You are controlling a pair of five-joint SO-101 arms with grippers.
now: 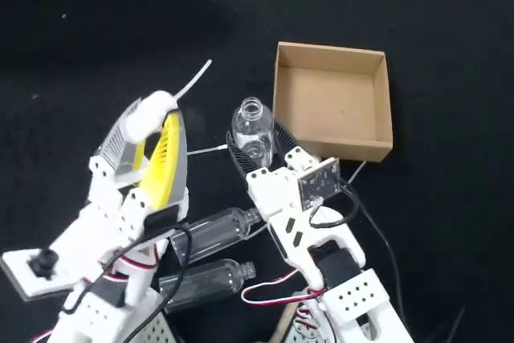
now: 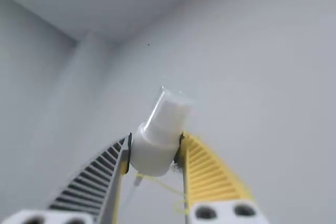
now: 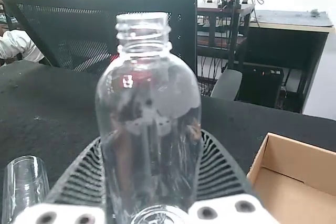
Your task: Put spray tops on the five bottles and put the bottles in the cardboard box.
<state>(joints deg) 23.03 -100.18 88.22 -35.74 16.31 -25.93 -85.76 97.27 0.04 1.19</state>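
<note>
While upright, clear threaded plastic bottle (image 3: 149, 114)

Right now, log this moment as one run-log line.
left gripper: shut on spray top, pointing up | right gripper: shut on upright capless bottle beside cardboard box | at least three capless bottles lying | bottles in box: none

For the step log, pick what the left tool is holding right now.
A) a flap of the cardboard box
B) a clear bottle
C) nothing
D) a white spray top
D: the left tool is clamped on the white spray top, while the uncapped bottle stands upright in the right tool.
</note>
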